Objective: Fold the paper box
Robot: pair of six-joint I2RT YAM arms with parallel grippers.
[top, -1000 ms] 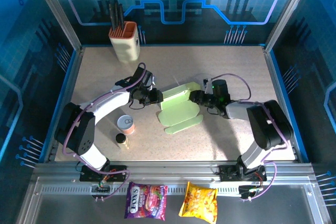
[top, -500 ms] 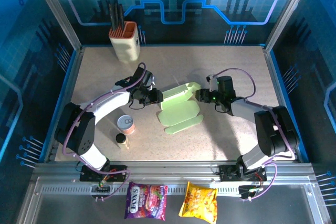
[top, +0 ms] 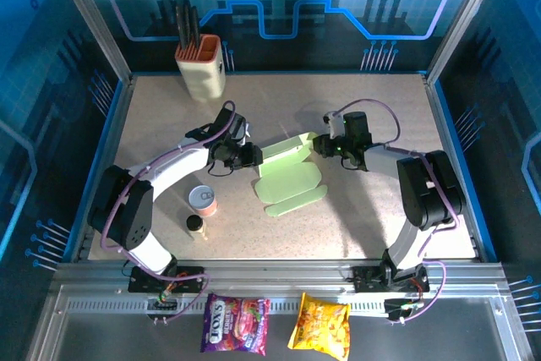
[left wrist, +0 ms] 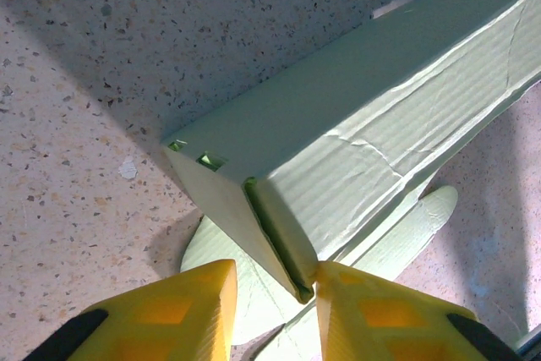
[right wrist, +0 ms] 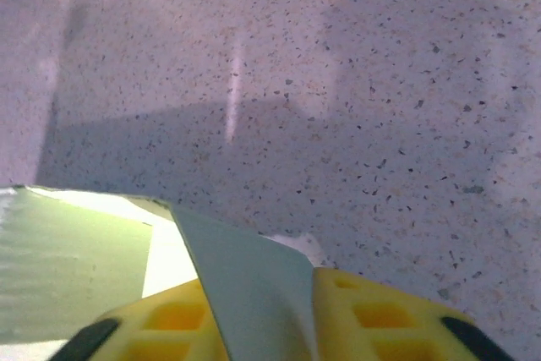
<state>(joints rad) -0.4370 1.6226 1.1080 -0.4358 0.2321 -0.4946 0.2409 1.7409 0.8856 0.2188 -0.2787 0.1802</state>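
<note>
because the paper box (top: 292, 177) lies in the gap between the two pincers, the coming fold turns on one relation: its long axis runs on the line from one pincer to the other, so each arm has one end of it.

left pincer (top: 251, 156): the box extends straight ahead of the fingertips, toward the right arm. in the left wrist view the box's end corner drops between the yellow fingers (left wrist: 182, 306) and bears against one of them. this pincer reads as part open around that corner and, once closed, serves as the anchor.

right pincer (top: 321, 147): the box lies ahead of it, toward the left arm. in the right wrist view a raised flap (right wrist: 249, 281) stands between the fingers, which sit close on both of its faces. this pincer reads as closing on the flap.

the near long-side flap (top: 296, 202) lies flat on the table (top: 372, 234), to the near side of both pincers, and neither holds it.

judgement: the right arm is nearer the raised end. swing its flap across the long axis, not along it. a pull along the axis would likely drag the corner out of the left pincer.
</note>
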